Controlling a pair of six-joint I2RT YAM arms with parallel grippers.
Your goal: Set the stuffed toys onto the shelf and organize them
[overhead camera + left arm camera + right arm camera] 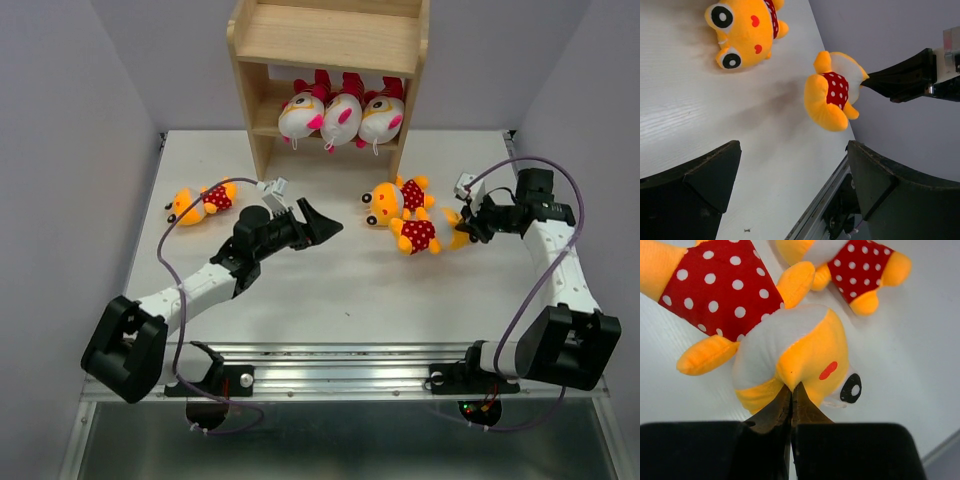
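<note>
Three white-headed striped toys (340, 115) lie in a row on the lower tier of the wooden shelf (330, 40). A yellow toy in a red dotted shirt (202, 202) lies at the left of the table. One more yellow toy lies at the centre right, and another is held up in the air in front of it. My right gripper (468, 226) is shut on the head of the nearer toy (790, 350), pinching its fabric between the fingertips (791, 390). My left gripper (322, 222) is open and empty; in its wrist view (792, 157) it faces both toys (831, 95) (742, 35).
The shelf's top board is bare. The table's metal front rail (340, 362) runs along the near edge. Grey walls close in the left and right sides. The right arm's cable (545, 260) loops over the table's right edge.
</note>
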